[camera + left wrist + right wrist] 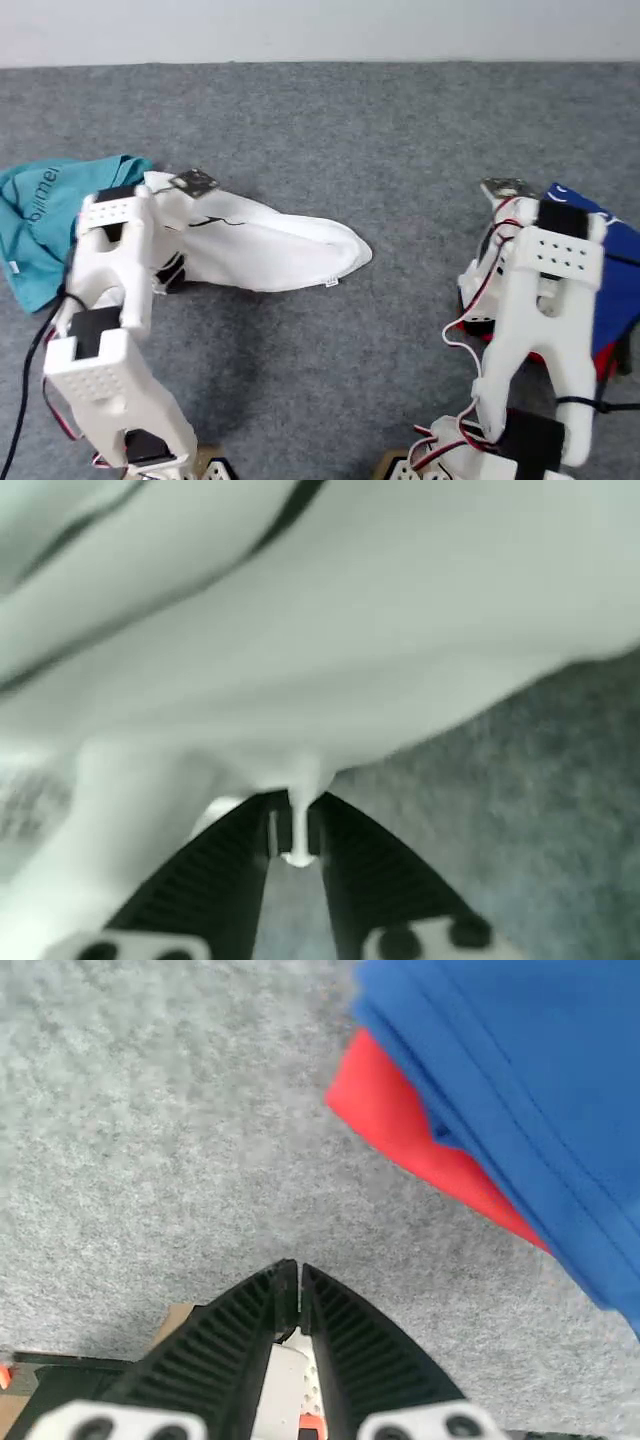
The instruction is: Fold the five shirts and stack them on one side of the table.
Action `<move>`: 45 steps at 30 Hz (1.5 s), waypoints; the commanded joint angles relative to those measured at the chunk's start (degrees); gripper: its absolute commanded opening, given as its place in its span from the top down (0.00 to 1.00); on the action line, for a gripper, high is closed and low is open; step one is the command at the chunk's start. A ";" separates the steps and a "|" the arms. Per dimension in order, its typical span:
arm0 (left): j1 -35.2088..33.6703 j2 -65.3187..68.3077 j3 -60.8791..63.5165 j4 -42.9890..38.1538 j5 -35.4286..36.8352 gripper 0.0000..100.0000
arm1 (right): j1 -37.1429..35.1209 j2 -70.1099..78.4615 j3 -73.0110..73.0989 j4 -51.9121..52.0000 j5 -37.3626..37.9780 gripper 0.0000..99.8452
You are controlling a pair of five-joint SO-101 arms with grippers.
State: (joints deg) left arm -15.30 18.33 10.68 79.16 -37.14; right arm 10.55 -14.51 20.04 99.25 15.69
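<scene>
A grey, carpet-like table (350,130) seen from above, with two white robot arms reaching in from its near edge. The left gripper (295,825) has its fingers clamped on a small pinch of a white shirt (265,250), which lies stretched out left of the table's centre, partly doubled over and uneven. Its gripped end is toward the left edge. Touching that end, at the left edge, a teal shirt (40,225) lies crumpled in a loose heap. At the right edge, a blue shirt (520,1080) rests on top of a red shirt (400,1120), whose corner sticks out from underneath. The right gripper (299,1280) hangs over bare table just beside this pair, fingers pressed together and holding nothing. Four shirts can be counted. Judging from their layout, the task looks somewhat under halfway: the red and blue pair appear folded and stacked, the white shirt is mid-fold, and the teal one looks untouched. The white and teal shirts would still need folding and carrying across to the stack at the right edge.
</scene>
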 commanded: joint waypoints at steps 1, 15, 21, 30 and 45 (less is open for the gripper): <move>0.00 -13.19 -0.75 4.92 0.26 0.99 | -3.74 -1.89 -0.62 0.22 -0.53 0.99; -14.95 -44.22 12.79 11.52 0.26 0.99 | -24.66 2.15 -0.62 -11.12 -0.26 0.99; -23.21 -45.27 14.55 11.78 0.26 0.99 | -28.35 13.58 -5.54 -14.90 -0.18 0.98; -29.71 -45.27 16.31 11.96 0.44 0.99 | -34.33 29.58 -27.43 -7.69 -0.26 0.80; -29.80 -45.27 17.36 11.52 0.62 0.99 | -43.65 47.08 -39.82 -8.22 -0.70 0.83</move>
State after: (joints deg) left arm -44.66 -24.84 28.26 90.59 -37.05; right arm -32.79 31.91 -16.97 93.10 15.60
